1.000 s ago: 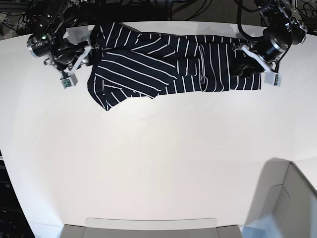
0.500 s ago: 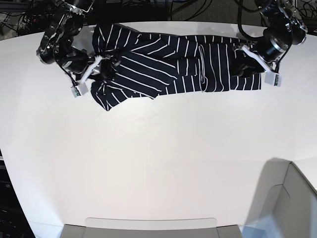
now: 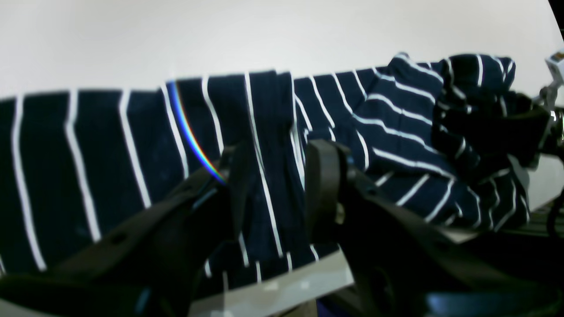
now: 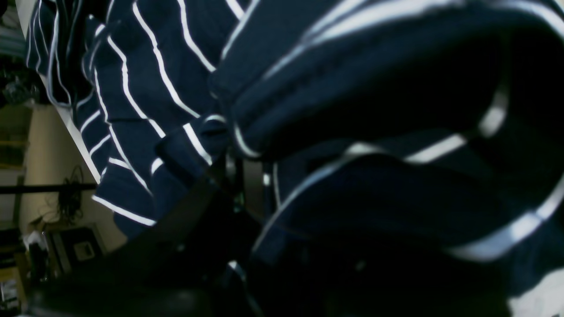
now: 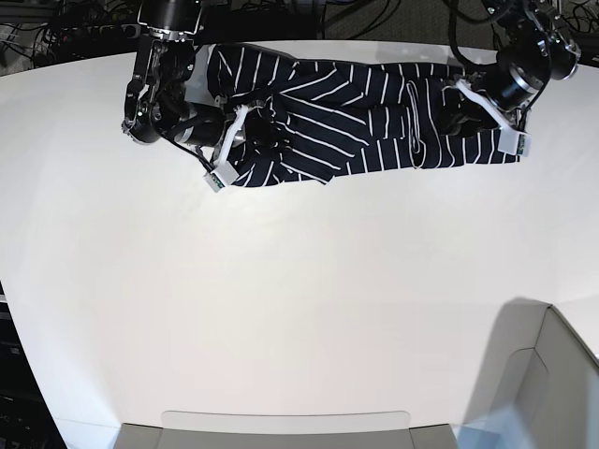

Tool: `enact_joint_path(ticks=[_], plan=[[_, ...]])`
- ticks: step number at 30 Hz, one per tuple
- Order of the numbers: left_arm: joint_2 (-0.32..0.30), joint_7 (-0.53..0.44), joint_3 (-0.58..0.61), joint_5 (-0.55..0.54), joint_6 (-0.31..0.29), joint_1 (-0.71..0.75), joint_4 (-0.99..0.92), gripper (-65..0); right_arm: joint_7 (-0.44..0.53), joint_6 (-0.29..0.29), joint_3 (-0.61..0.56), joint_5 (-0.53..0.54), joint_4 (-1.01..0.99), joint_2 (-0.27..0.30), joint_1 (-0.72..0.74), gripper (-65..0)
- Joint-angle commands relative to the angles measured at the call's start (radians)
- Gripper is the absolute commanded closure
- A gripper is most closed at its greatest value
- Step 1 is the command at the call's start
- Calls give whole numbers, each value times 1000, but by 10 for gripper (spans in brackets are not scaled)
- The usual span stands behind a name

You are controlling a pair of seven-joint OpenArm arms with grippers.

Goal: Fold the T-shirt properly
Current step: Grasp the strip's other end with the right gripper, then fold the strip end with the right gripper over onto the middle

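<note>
The dark navy T-shirt with white pinstripes lies stretched along the table's far edge. My right gripper, on the base view's left, is shut on a bunched fold at the shirt's left end. In the right wrist view its fingers stand close together in the cloth. My left gripper sits at the shirt's right end. In the left wrist view it is open over the striped cloth.
The white table stretches toward the camera. A grey bin stands at the front right and a grey tray edge at the front. Cables hang behind the far edge.
My right gripper has moved to the right with the shirt's left end, bunching it over the body. The whole shirt has shifted right. My left gripper has stayed about where it was.
</note>
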Motion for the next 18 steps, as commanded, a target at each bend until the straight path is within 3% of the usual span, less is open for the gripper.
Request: enact_joint_path(ticks=[1,5,9,13,18], plan=[[-10,1,-8,-19,1,-3,14,-222,-127,12,-10,-195,-22,8,-1,0],[-11,1,-8,-19,1,-3,14,-222,-124,12,5,-185,-19,11,50,0],[-11,1,-8,-19,1,-3,14,-222,-127,12,146,-194,-22,17,136,0],[-11,1,-8,-19,1,5,14,-222,-127,12,284,-188,-31,82,231,0],[-11,1,-8,-12,1,11,14,-222,-127,12,436,-194,-117,211,343,0]])
